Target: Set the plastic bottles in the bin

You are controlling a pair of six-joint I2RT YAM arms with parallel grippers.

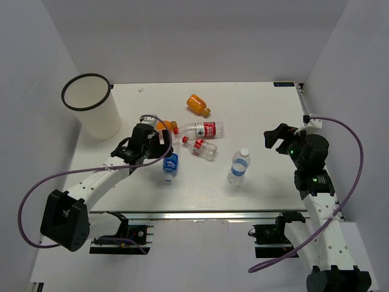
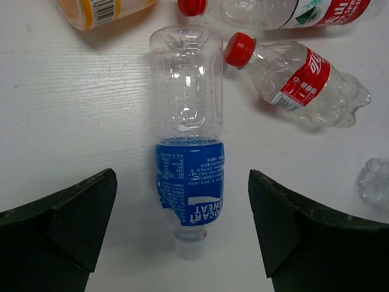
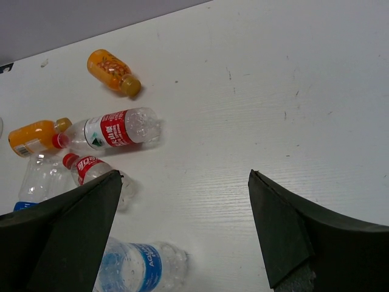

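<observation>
The white bin (image 1: pixel 101 125) stands at the back left. Two orange bottles (image 1: pixel 197 104) (image 1: pixel 165 126) and two red-labelled bottles (image 1: pixel 201 129) (image 1: pixel 200 146) lie mid-table. One blue-labelled bottle (image 1: pixel 171 166) lies on its side; the other (image 1: pixel 239 166) stands upright. My left gripper (image 1: pixel 161 145) hovers open over the lying blue bottle (image 2: pixel 189 176), whose neck end sits between the fingers (image 2: pixel 182 182) without touching them. My right gripper (image 1: pixel 276 137) is open at the right, holding nothing (image 3: pixel 182 182), with the upright bottle (image 3: pixel 137 267) at its lower left.
White walls close in the table on the left, back and right. The red-capped bottle (image 2: pixel 298 82) and an orange bottle (image 2: pixel 103 9) lie just beyond the blue one. Cables loop off both arms near the front edge (image 1: pixel 213 214).
</observation>
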